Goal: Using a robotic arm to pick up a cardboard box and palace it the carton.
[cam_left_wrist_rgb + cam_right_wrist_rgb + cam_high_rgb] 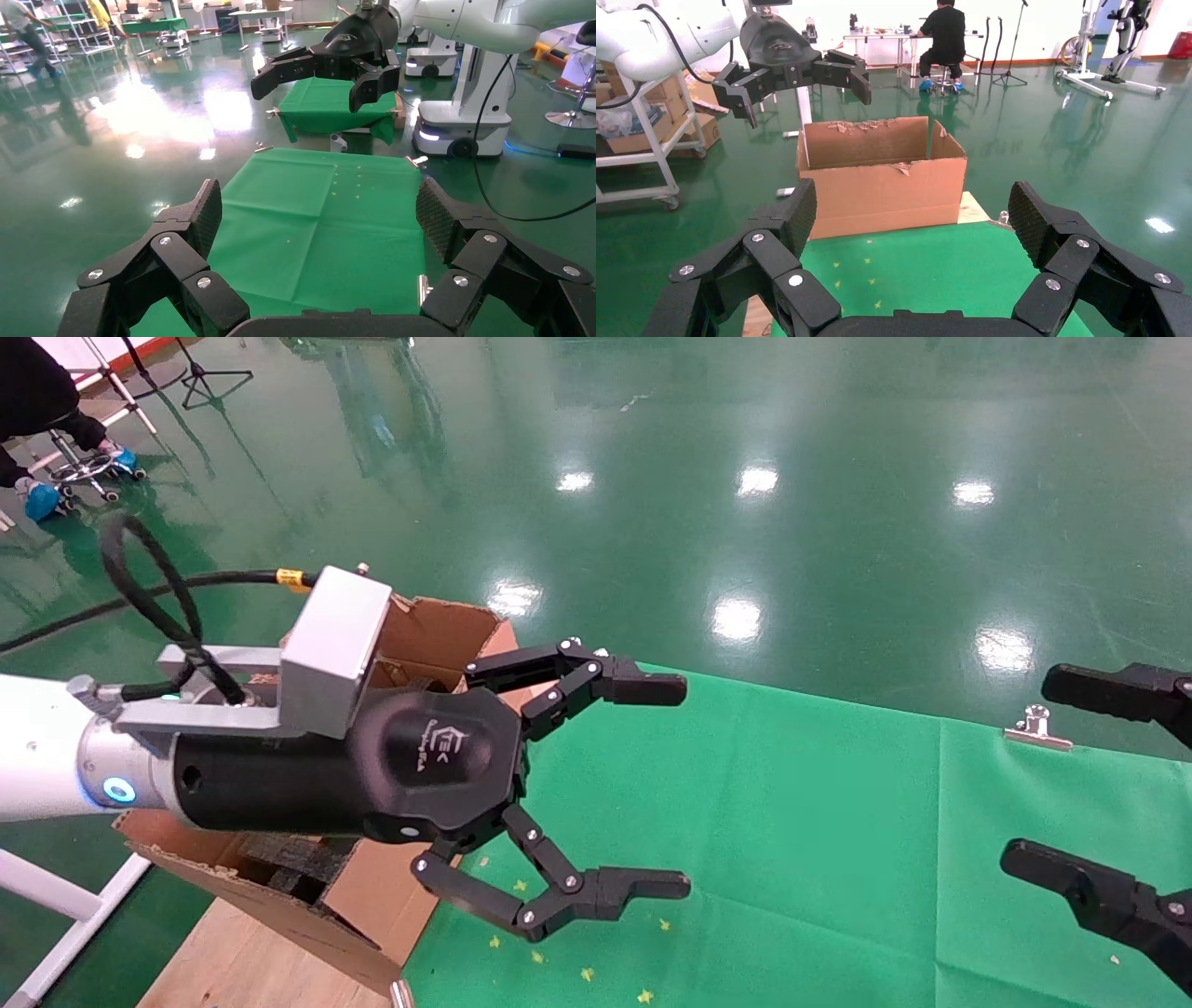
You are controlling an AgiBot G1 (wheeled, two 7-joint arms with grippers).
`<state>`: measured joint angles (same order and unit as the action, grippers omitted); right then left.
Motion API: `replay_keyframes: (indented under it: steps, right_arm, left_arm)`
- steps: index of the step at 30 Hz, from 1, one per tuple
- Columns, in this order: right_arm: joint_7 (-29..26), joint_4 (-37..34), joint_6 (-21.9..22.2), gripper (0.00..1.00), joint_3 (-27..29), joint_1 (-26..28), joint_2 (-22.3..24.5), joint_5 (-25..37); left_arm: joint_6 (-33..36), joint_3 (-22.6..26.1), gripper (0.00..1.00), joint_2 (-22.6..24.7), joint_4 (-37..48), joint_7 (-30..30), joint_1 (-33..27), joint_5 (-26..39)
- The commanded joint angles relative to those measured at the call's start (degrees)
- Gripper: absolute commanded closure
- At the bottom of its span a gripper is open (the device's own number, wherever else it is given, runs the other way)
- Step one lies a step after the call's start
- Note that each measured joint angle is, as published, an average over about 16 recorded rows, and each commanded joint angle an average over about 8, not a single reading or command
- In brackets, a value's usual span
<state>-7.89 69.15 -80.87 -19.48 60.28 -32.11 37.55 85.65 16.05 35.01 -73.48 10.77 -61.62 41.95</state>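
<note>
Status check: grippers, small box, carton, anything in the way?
Left gripper open, empty, raised beside large torn-flapped brown carton. Right gripper open, empty. Small cardboard box not in view. Nothing blocking.

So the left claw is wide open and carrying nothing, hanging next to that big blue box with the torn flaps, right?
Nearly. The left claw is wide open and carries nothing, and it does hang next to the big box with torn flaps, but that box is brown cardboard, not blue. The right wrist view shows it plainly.
</note>
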Motion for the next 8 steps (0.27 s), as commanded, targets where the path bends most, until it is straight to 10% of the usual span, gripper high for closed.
replay_keyframes:
  steps: [1, 8]
  right_arm:
    - [0.00, 0.00, 0.00, 0.00, 0.00, 0.00, 0.00, 0.00]
    - [0.00, 0.00, 0.00, 0.00, 0.00, 0.00, 0.00, 0.00]
  left_arm:
    - [0.00, 0.00, 0.00, 0.00, 0.00, 0.00, 0.00, 0.00]
    - [0.00, 0.00, 0.00, 0.00, 0.00, 0.00, 0.00, 0.00]
